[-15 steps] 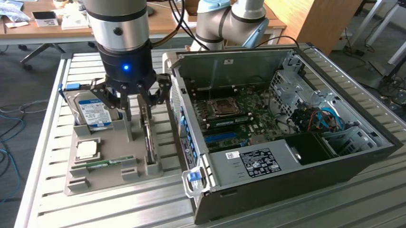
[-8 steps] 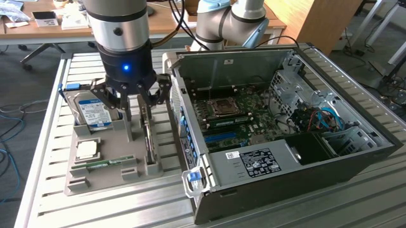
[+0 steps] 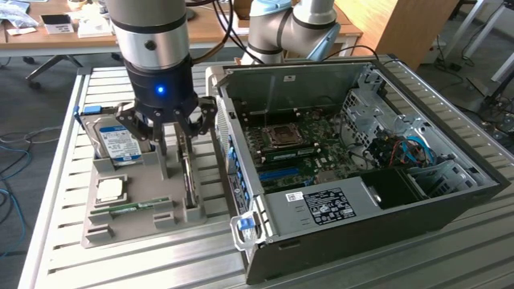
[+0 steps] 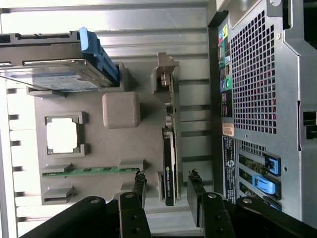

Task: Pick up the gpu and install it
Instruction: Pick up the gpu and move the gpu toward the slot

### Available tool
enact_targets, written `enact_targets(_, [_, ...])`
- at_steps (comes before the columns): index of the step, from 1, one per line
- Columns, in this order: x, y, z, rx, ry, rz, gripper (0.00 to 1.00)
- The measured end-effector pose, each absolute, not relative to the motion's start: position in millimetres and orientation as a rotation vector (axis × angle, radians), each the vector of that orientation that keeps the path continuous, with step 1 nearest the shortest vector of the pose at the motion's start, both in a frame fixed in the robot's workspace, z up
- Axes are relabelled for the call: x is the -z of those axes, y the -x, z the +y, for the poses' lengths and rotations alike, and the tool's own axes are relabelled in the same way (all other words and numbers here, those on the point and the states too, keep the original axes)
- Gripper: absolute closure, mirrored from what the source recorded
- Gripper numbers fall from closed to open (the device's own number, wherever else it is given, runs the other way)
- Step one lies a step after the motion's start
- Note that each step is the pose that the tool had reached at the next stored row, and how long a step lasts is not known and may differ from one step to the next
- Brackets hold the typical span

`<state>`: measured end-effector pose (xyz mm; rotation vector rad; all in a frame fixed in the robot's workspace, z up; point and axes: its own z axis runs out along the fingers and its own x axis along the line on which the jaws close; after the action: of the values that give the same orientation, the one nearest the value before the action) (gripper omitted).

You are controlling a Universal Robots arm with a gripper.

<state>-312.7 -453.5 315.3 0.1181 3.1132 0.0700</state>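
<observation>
Onlooker: Hard drive [image 3: 117,141] at the exterior view's left, grey holder [image 3: 136,232] on the tabletop [image 3: 60,180], claw [image 4: 167,179] poised over it. How far along?

Colleague: Early. The claw's fingers [image 4: 140,186] stand half-spread either side of the gpu [image 4: 171,144], gaps showing, gripping nothing. The card sits on edge in its holder slot, not yet lifted.

Onlooker: And the computer case [image 3: 362,150] on the right?

Colleague: Open, motherboard [image 3: 297,150] exposed, no such card seated that I can see. By my reckoning, pick-up and installation both remain.
</observation>
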Motion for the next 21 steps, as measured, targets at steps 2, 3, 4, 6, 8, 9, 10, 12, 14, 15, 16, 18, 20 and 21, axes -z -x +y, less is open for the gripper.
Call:
enact_targets(2, [-314.4,312.7,-453.5,-0.070,-0.118,3.113,0.53])
enact_targets(3, [-314.2,312.7,-453.5,-0.070,-0.118,3.113,0.53])
enact_targets(4, [-314.0,312.7,-453.5,-0.070,-0.118,3.113,0.53])
enact_targets(6, [-314.0,312.7,-453.5,-0.070,-0.118,3.113,0.53])
enact_targets(8, [-313.3,312.7,-453.5,-0.070,-0.118,3.113,0.53])
enact_targets(9, [-312.7,312.7,-453.4,-0.071,-0.118,3.113,0.53])
enact_targets(10, [-312.2,312.7,-453.5,-0.070,-0.118,3.113,0.53])
enact_targets(12, [-310.9,312.7,-453.5,-0.070,-0.118,3.113,0.53])
enact_targets(14, [-309.8,312.7,-453.5,-0.070,-0.118,3.113,0.53])
enact_targets(15, [-309.2,312.7,-453.5,-0.070,-0.118,3.113,0.53])
enact_targets(16, [-308.7,312.7,-453.5,-0.070,-0.118,3.113,0.53])
enact_targets(18, [-307.8,312.7,-453.5,-0.070,-0.118,3.113,0.53])
enact_targets(20, [-307.5,312.7,-453.5,-0.070,-0.118,3.113,0.53])
enact_targets(21, [-307.5,312.7,-453.5,-0.070,-0.118,3.113,0.53])
